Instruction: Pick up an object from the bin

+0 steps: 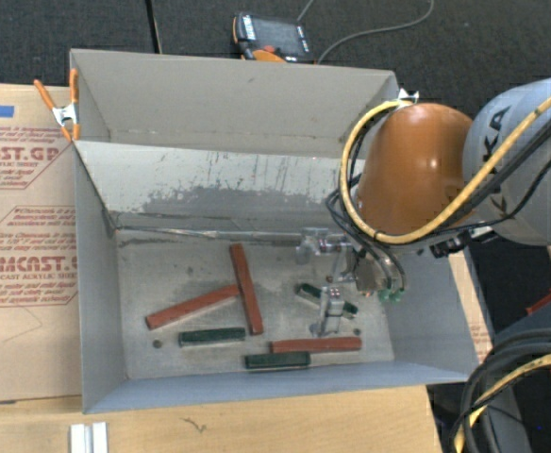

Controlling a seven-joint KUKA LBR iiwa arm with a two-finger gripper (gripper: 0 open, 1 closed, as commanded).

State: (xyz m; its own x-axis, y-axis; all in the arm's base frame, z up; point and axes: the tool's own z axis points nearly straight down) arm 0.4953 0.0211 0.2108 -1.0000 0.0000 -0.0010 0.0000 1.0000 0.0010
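Gripper (330,317) low, lower right of centre, beside short green stick (310,293); opening and hold: cannot tell. Centre over stick, clear of red bar (315,344).

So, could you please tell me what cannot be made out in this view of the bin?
The small dark green piece: partly covered by the gripper; its shape and whether it is held are unclear.
The bin floor at the right: hidden under the arm's orange cover.
The front dark green stick and the red-brown stick: touching or overlapping, too small to tell.
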